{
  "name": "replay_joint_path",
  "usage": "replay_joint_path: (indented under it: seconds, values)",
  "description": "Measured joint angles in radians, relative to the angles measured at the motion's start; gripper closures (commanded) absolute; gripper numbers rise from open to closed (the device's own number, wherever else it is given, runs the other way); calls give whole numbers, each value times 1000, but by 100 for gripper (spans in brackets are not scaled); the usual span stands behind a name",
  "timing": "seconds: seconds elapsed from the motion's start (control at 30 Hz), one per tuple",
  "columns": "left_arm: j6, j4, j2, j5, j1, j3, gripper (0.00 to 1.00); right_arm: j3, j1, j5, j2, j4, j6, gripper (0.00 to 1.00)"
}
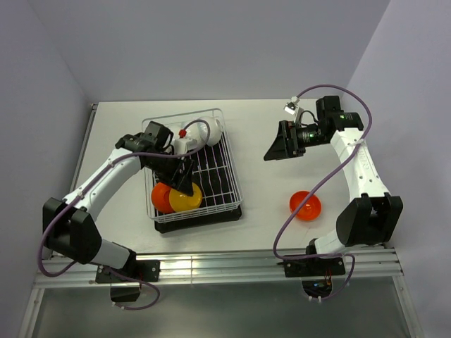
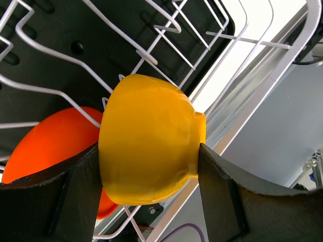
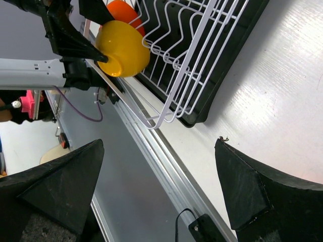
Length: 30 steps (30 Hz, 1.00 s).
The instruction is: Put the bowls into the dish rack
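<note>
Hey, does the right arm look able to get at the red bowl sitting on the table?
Probably yes. The red bowl sits alone on the table near that arm's base, and the right hand hangs open above the table with nothing between them.

Bowl (image 1: pixel 306 205) right of dish rack (image 1: pixel 215 173)

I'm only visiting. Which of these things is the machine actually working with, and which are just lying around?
Part of the job:
- yellow bowl, gripped by the left gripper
- racked red-orange bowl
- white bowls
- dish rack
- loose red-orange bowl on the table

Just there:
- purple cables
- aluminium rail along the near edge
</note>
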Motion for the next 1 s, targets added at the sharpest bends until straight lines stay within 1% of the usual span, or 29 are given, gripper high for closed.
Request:
replay_joint_path:
  seconds: [0.13,0.23,0.27,0.33,0.37,0.43,0.47,0.53,0.6,0.63,0.7,0.73,0.83,0.87,1.0]
  values:
    - [-8,17,15,-26,-27,0,90,0,0,0,6,-4,-3,2]
    - [-10,22,34,-50,-48,3,85,0,0,0,13,-7,-6,2]
    - [-11,21,38,-55,-50,5,81,0,0,1,14,-8,-7,2]
    - [-14,18,40,-62,-55,8,76,0,0,1,15,-11,-10,2]
    - [-16,18,40,-66,-56,8,71,0,0,1,15,-12,-10,2]
    - [-17,17,40,-71,-59,10,65,0,0,1,15,-15,-13,2]
    - [-18,16,42,-74,-60,11,60,0,0,1,15,-16,-14,2]
    - [-21,12,44,-79,-63,15,53,0,0,1,15,-17,-17,2]
    - [-23,8,45,-84,-64,19,50,0,0,2,15,-20,-18,2]
    - [-24,6,46,-86,-65,21,45,0,0,2,15,-22,-20,2]
    - [-25,0,49,-93,-66,27,43,0,0,2,15,-24,-21,2]
    - [-26,-4,51,-96,-67,31,38,0,0,2,15,-25,-21,2]
    - [-29,-9,54,-107,-70,37,34,0,0,2,15,-26,-21,2]
    - [-31,-10,54,-109,-71,37,25,0,0,2,15,-26,-21,2]
    - [-33,-11,54,-116,-72,40,21,0,0,2,15,-27,-21,2]
